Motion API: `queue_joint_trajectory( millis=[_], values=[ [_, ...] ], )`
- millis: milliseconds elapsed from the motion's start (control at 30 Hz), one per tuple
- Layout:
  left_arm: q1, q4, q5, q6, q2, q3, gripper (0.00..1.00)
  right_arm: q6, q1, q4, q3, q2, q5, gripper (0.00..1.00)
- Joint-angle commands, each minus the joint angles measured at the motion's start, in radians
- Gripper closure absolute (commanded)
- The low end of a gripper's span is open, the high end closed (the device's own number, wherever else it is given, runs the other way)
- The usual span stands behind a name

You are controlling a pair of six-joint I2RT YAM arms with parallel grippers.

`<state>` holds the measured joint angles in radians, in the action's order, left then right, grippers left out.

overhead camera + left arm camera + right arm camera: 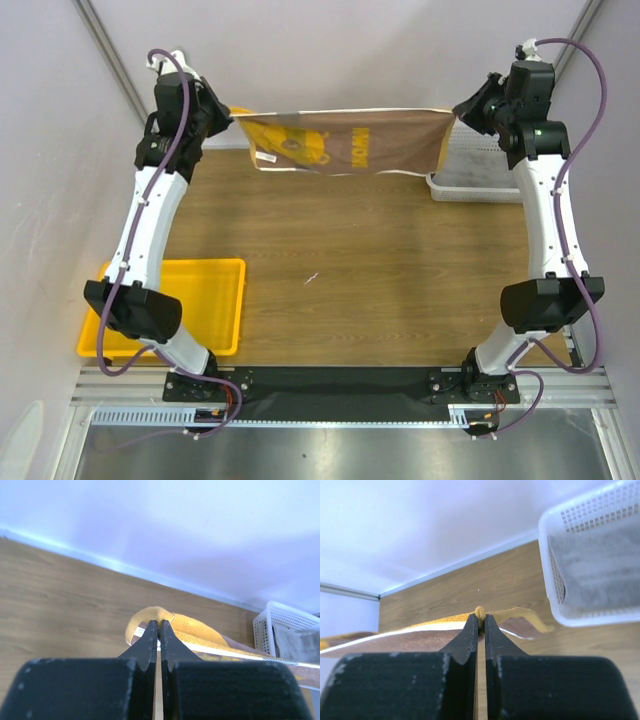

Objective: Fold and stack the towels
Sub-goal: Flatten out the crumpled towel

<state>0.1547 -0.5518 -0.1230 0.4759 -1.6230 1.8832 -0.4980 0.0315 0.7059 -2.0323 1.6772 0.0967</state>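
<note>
The yellow-orange and brown bear towel (345, 142) hangs stretched in the air across the far side of the table, held by its two upper corners. My left gripper (232, 118) is shut on its left corner; in the left wrist view the gripper (159, 625) pinches yellow towel cloth (192, 627). On the other side my right gripper (455, 112) is shut on the right corner, and the right wrist view shows the gripper (480, 617) clamping a small bunch of the towel's edge (420, 636). A grey towel (592, 570) lies in the white mesh basket (544, 565).
The white basket (478, 188) sits at the far right of the wooden table (340, 280), under the right arm. A yellow plastic tray (215, 300) rests at the near left edge, behind the left arm's elbow. Pale walls close in at the back.
</note>
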Motion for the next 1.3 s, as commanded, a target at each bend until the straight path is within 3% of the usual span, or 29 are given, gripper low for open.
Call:
queue_joint_trajectory(
  millis=[0,100,133,233,367,533,833,1100,1267],
  values=[
    [-0.01,0.042,-0.012,-0.072,-0.011,0.027,1.0,0.113,-0.007,-0.112,0.023,0.021,0.055,1.0],
    [-0.01,0.128,0.016,-0.102,0.018,-0.1,1.0,0.137,-0.007,-0.204,0.165,0.009,0.136,1.0],
    [-0.009,0.217,0.057,-0.114,0.055,-0.155,1.0,0.147,-0.007,-0.241,0.282,-0.016,0.177,1.0],
    [-0.003,0.389,0.115,-0.174,0.138,-0.408,1.0,0.167,-0.022,-0.414,0.455,-0.054,0.231,1.0],
    [0.025,0.414,0.105,-0.218,0.21,-0.646,1.0,0.17,-0.024,-0.476,0.613,-0.1,0.259,1.0],
    [0.077,0.366,0.072,-0.209,0.293,-0.794,1.0,0.176,-0.024,-0.496,0.835,-0.21,0.261,1.0],
    [0.161,0.178,0.003,-0.157,0.439,-0.958,1.0,0.17,-0.024,-0.254,1.044,-0.427,0.106,1.0],
    [0.23,0.076,0.04,-0.071,0.54,-1.067,1.0,0.047,-0.025,-0.094,1.201,-0.502,0.176,1.0],
    [0.302,-0.042,-0.007,-0.011,0.592,-1.121,1.0,0.047,-0.019,0.065,1.244,-0.534,0.15,1.0]
  ],
)
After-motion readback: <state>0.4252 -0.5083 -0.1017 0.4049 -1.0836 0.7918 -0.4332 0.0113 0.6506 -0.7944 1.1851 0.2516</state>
